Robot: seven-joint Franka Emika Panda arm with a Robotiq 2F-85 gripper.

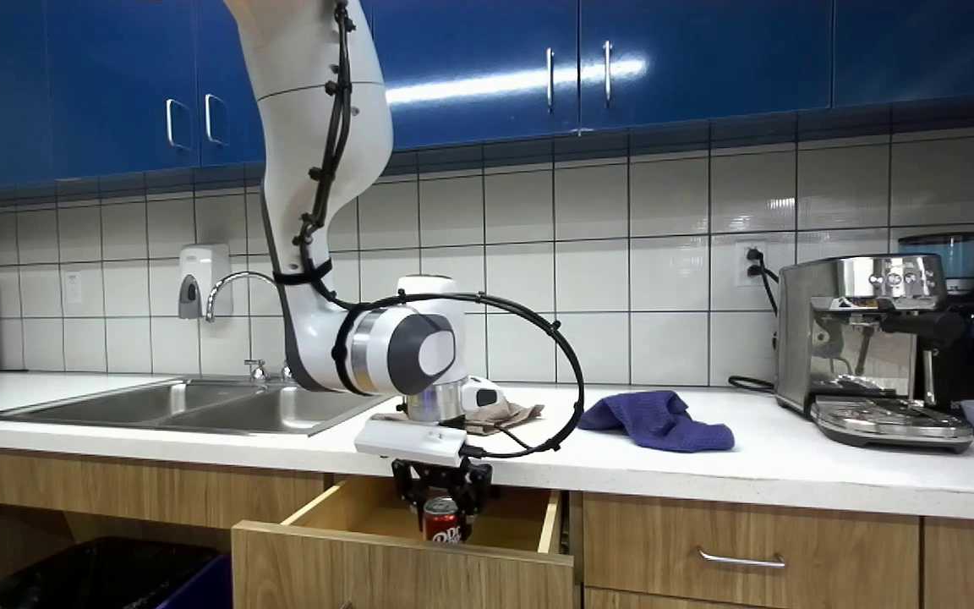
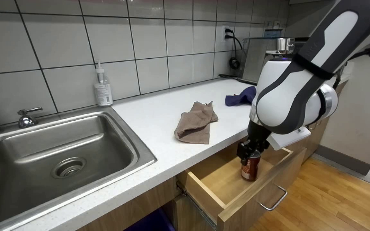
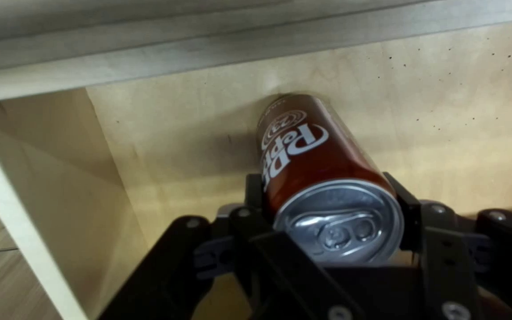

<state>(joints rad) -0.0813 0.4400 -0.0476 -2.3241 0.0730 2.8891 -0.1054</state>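
Pinches the red can (image 2: 251,168) from both sides with the gripper (image 3: 325,189), presumably to hold it upright. Has it inside the pulled-out drawer (image 2: 222,178), near the front, likely for access from above.

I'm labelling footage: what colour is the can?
Red can, white lettering, silver top; clearest in the wrist view.

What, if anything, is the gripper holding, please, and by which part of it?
The gripper holds the soda can by its sides, near the top end.
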